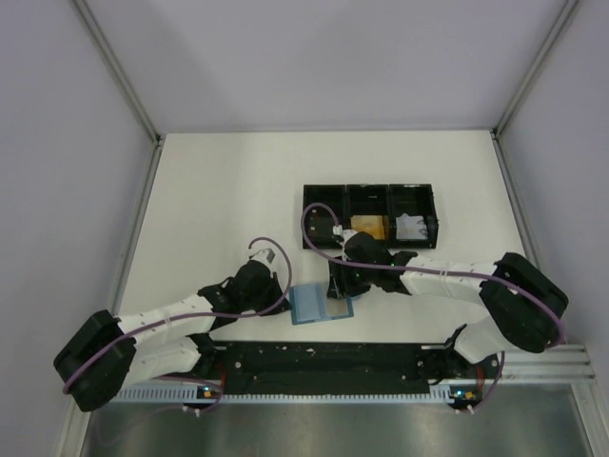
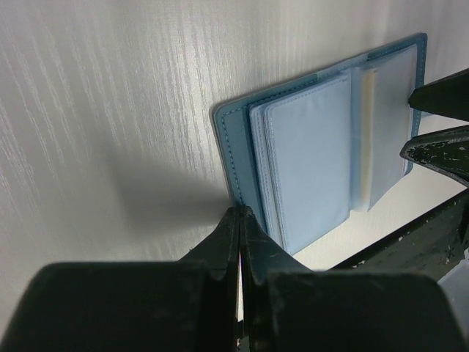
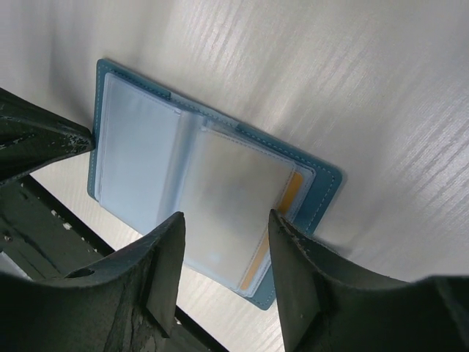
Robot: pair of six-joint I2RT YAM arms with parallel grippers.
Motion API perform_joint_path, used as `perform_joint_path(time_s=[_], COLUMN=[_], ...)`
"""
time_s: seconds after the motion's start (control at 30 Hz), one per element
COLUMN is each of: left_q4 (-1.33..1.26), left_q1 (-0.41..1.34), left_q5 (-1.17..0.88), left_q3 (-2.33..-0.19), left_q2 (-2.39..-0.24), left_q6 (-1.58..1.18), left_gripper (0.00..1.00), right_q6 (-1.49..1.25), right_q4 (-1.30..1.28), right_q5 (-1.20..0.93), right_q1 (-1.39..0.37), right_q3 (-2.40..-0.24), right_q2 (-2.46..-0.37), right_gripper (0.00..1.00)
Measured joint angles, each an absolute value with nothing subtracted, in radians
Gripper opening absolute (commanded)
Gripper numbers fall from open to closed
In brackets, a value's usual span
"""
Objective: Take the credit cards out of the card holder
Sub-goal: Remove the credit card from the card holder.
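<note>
The teal-blue card holder (image 1: 319, 306) lies open on the white table near the front edge. Its pale blue sleeves face up (image 2: 308, 154). An orange-gold credit card (image 3: 291, 192) shows at the edge of the right leaf's clear sleeve. My left gripper (image 2: 242, 213) is shut, its tips touching the outer edge of the left leaf (image 1: 288, 299). My right gripper (image 3: 223, 249) hangs open just above the right leaf (image 1: 340, 295), one finger on either side of the sleeve, nothing between them. Another orange-gold card (image 1: 368, 227) lies in the black tray's middle compartment.
The long black three-compartment tray (image 1: 371, 187) stands behind the holder, with a white wad of paper (image 1: 411, 226) in its right compartment. The black base rail (image 1: 324, 362) runs just in front of the holder. Grey walls enclose the table on three sides.
</note>
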State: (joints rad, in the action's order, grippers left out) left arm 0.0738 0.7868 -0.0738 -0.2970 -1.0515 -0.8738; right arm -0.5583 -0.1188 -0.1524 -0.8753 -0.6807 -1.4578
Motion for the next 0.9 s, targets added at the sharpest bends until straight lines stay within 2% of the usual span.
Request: perform_joint_path(time_s=[0.63,0.9], left_q4=[0.064,0.064], left_q1=[0.796,0.800], left_q5=[-0.081,-0.080], left_q3=[-0.290,-0.277], left_q2=[-1.050,-1.029], left_q6=[-0.890,-0.896], left_gripper=[0.00,0.00], right_q6=[-0.580,-0.563], right_q4=[-0.045,-0.126], right_q5=[-0.231,-0.178], right_q1=[-0.875,-0.875], right_q3=[-0.682,-0.682], right_q2=[-1.499,-1.406], right_gripper=[0.47,0.51])
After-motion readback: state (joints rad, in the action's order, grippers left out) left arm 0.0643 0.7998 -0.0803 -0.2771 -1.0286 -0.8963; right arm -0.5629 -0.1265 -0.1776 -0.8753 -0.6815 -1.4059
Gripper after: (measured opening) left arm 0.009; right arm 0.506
